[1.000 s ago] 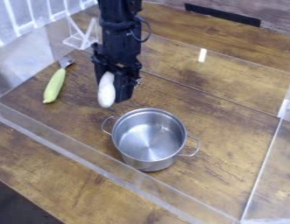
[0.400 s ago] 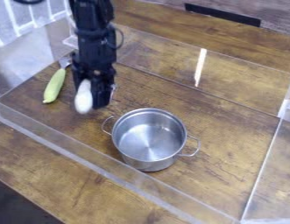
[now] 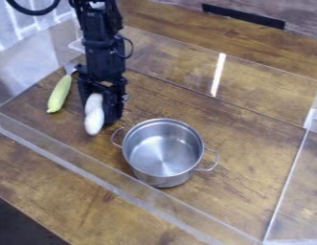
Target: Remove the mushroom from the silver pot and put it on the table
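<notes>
So the pincer (image 3: 97, 113) is pointing straight down at the worktop (image 3: 237, 105), just left of the silver pot (image 3: 164, 150). The white mushroom (image 3: 93, 115) sits between its fingers, low against the wood. Can't tell if the jaws grip it or have slackened off. A yellow-green vegetable (image 3: 58, 93) lies further left, near the clear wall (image 3: 31, 59).

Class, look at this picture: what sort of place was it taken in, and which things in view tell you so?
Probably a robot test bench or lab, not a real kitchen. A robot arm's gripper works over a wooden table fenced by clear acrylic walls, with only toy-like props: a small silver pot, a mushroom and a yellow-green vegetable.
</notes>
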You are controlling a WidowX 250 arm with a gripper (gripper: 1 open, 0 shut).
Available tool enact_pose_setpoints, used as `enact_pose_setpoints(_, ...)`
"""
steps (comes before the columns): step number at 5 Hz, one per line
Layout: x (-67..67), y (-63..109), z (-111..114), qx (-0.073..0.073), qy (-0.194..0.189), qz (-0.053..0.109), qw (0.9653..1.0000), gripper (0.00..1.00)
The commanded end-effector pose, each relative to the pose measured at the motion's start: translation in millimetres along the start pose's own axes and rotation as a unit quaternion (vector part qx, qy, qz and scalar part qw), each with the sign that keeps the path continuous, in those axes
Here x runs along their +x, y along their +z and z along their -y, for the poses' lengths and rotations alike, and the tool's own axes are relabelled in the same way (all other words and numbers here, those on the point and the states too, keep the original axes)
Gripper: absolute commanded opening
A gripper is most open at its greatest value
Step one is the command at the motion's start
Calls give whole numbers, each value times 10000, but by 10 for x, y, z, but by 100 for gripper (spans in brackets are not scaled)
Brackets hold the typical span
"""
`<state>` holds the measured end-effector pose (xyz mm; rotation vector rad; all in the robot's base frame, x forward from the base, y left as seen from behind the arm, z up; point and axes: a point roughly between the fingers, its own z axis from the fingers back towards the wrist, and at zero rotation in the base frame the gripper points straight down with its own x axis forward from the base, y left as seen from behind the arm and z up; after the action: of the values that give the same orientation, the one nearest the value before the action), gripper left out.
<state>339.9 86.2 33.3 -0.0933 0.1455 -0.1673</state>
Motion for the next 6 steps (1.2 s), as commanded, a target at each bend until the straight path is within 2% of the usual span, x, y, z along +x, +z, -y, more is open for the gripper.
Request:
enact_pose_setpoints(1, 39, 167, -148, 129, -31, 200, 9997, 0)
enact_pose_setpoints(2, 63, 182, -220, 122, -85, 153, 9998, 100)
enact_pose_setpoints(3, 76, 192, -272, 126, -180, 122, 9997, 0)
enact_pose_setpoints(4, 91, 164, -261, 117, -287, 107, 9995, 0)
enact_pose_setpoints(5, 95, 139, -267, 101, -372, 70, 9992, 100)
enact_pose_setpoints(6, 127, 256, -317, 147, -390, 207, 9989, 100)
